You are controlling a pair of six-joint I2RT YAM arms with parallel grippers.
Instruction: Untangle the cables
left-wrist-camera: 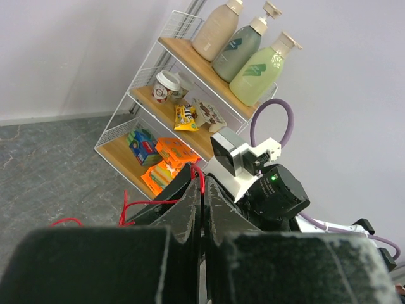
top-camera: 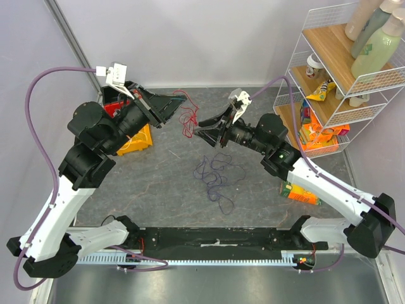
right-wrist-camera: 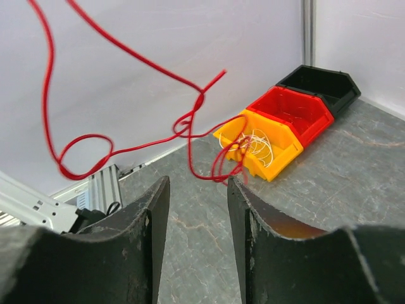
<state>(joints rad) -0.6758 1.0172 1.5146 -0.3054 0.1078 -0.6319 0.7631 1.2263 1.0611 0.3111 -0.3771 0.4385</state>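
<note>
Here, two robot arms meet above a grey table. The left gripper is pinched tight on a red cable, which hangs in loose loops in the air. The right gripper sits just beside those loops, jaws partly apart, nothing clamped between them. A dark purple-blue cable lies scribbled loosely on the table, nearer the arm bases. A white cable sits in a yellow bin.
</note>
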